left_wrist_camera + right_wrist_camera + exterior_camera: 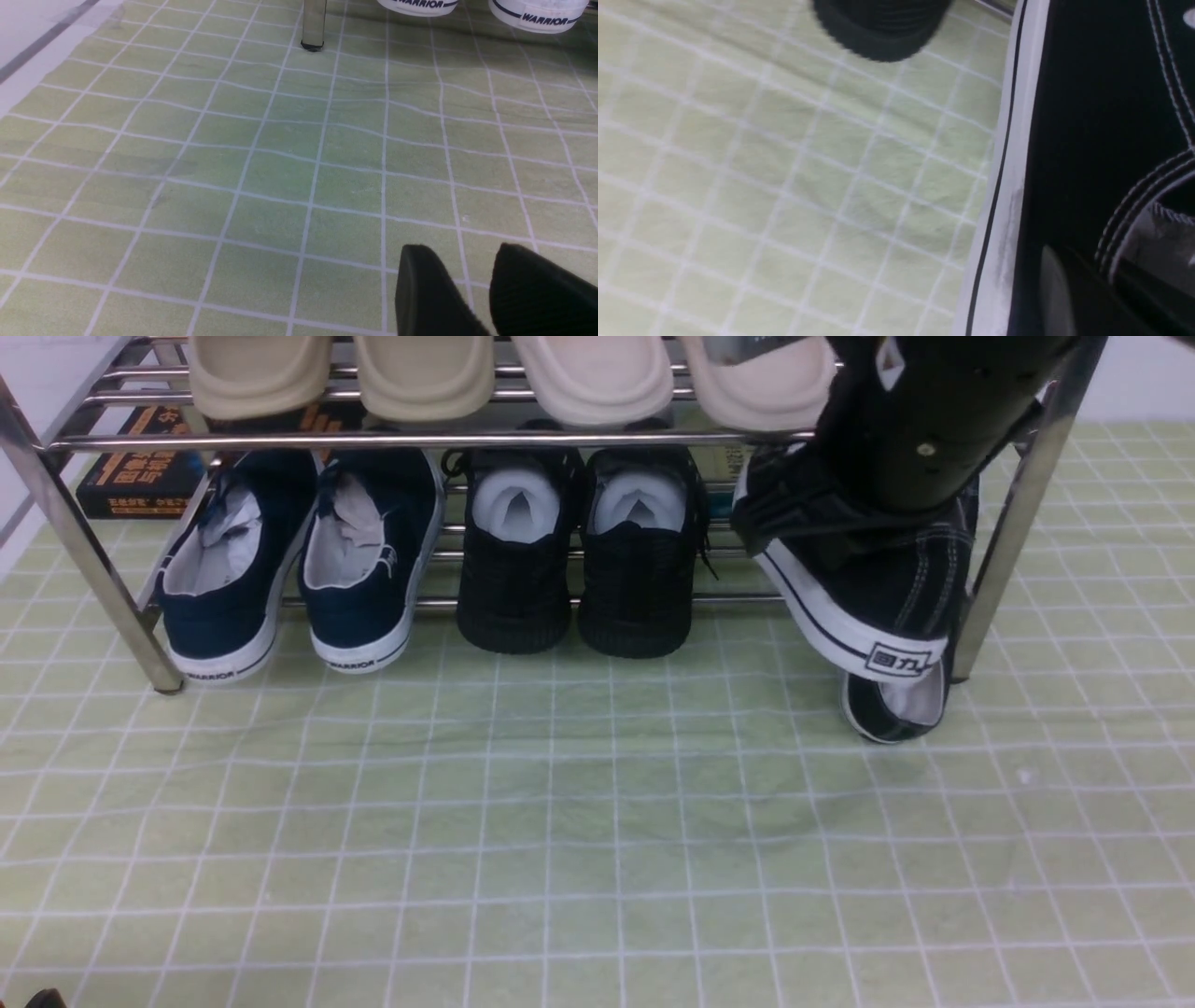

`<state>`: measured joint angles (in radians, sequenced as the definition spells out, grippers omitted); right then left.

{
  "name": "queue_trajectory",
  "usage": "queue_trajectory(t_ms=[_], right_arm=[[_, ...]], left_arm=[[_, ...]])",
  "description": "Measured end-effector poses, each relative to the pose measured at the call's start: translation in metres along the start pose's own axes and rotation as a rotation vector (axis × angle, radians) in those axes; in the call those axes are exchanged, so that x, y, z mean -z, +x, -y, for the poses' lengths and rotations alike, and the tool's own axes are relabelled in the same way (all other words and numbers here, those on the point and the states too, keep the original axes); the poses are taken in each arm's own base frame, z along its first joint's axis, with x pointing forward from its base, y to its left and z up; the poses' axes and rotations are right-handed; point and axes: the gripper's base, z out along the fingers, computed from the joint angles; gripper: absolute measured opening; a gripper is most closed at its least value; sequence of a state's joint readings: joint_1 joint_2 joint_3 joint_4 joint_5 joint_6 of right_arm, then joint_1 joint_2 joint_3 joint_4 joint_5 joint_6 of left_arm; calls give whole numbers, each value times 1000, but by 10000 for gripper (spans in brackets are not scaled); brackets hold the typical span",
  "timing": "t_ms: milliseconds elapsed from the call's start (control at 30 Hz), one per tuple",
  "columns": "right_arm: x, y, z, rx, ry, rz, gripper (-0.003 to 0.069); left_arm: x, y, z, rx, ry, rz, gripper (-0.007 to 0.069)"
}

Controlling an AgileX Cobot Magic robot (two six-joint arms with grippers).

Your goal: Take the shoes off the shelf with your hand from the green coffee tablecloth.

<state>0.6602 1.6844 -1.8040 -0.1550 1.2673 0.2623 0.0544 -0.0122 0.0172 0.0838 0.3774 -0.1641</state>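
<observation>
The black right arm (934,420) is angled down into the right end of the two-tier chrome tube shelf (373,441). The right gripper (822,518) is sunk among the black canvas sneakers with white striped soles (906,588); its jaws are clamped on one of them. One sneaker is held tilted, heel outward, above the pale green grid tablecloth (597,840); the second is lower, beside the shelf's front leg. The left gripper (462,254) is held with fingers apart over the cloth. Counted: two of these, two navy canvas sneakers (359,607), two black mesh sneakers (513,588), four beige slippers (425,373).
</observation>
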Motion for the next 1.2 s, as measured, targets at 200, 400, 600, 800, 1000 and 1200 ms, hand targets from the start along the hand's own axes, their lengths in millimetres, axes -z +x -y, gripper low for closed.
queue_trajectory(t_ms=[200,400,600,800,1000,1200], right_arm=[[40,9,2,-25,-91,67,5],[95,40,9,-50,-186,146,6],[94,76,3,-84,-323,46,8],[49,107,-21,-44,-355,-170,9],[8,122,-59,-14,-341,-290,10],[-45,115,-98,-15,-317,-261,10]], left_arm=[[0,0,0,0,0,0,242],[0,0,0,0,0,0,242],[0,0,0,0,0,0,242],[0,0,0,0,0,0,242],[0,0,0,0,0,0,242],[0,0,0,0,0,0,242]])
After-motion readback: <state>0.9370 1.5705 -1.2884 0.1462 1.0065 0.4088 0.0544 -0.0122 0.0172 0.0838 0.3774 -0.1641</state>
